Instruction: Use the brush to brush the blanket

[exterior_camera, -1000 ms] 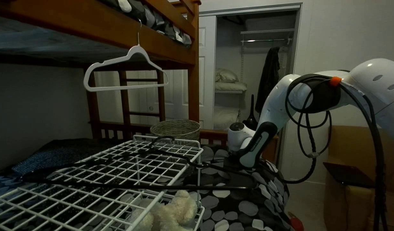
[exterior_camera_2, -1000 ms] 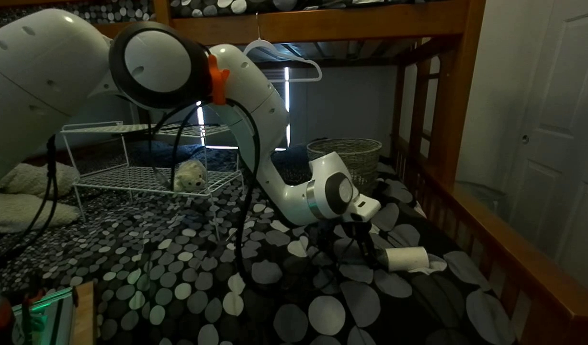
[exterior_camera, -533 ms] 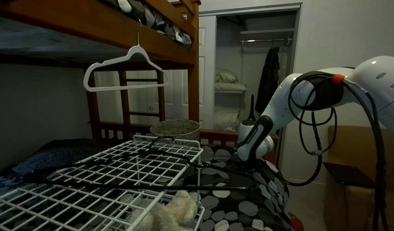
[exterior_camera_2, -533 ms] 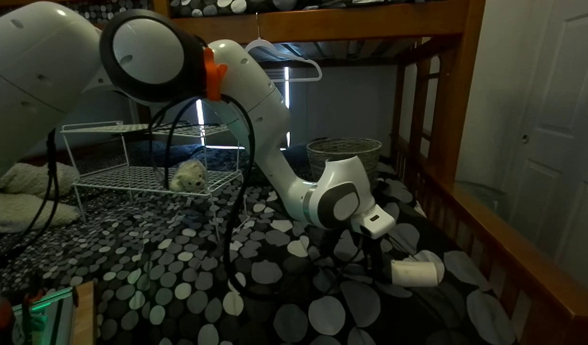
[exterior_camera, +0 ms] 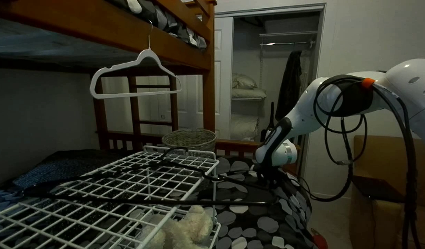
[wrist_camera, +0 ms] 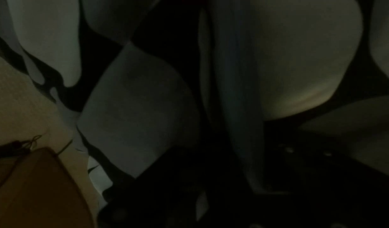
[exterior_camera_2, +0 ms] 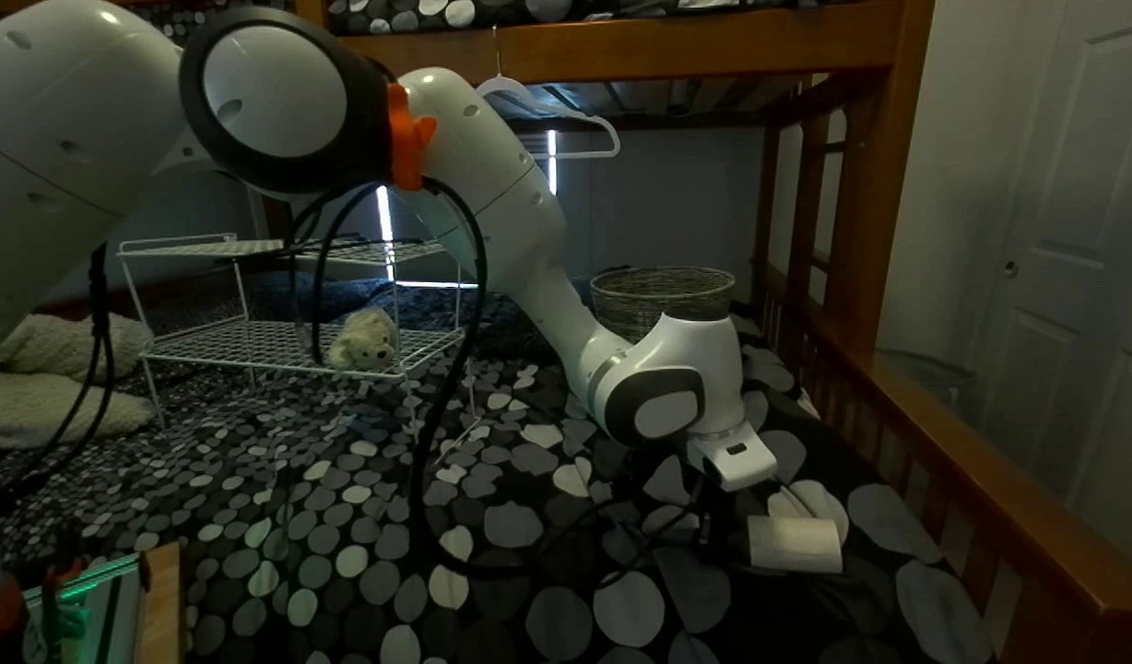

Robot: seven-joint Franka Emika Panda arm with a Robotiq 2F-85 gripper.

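Exterior view: jaws appear clamped on the brush (exterior_camera_2: 795,544), whose pale roller points toward the bed rail (exterior_camera_2: 990,472), long axis nearly parallel to the blanket (exterior_camera_2: 629,604), contact unclear

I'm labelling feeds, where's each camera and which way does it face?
An exterior view: near the wire rack, facing the open closet; arm from frame right.
An exterior view: beside the arm, facing into the bunk bed; arm from frame left.
Wrist view: on the wrist, facing down at the polka-dot blanket; gripper at bottom.
Both exterior views share the white hanger and wicker basket.
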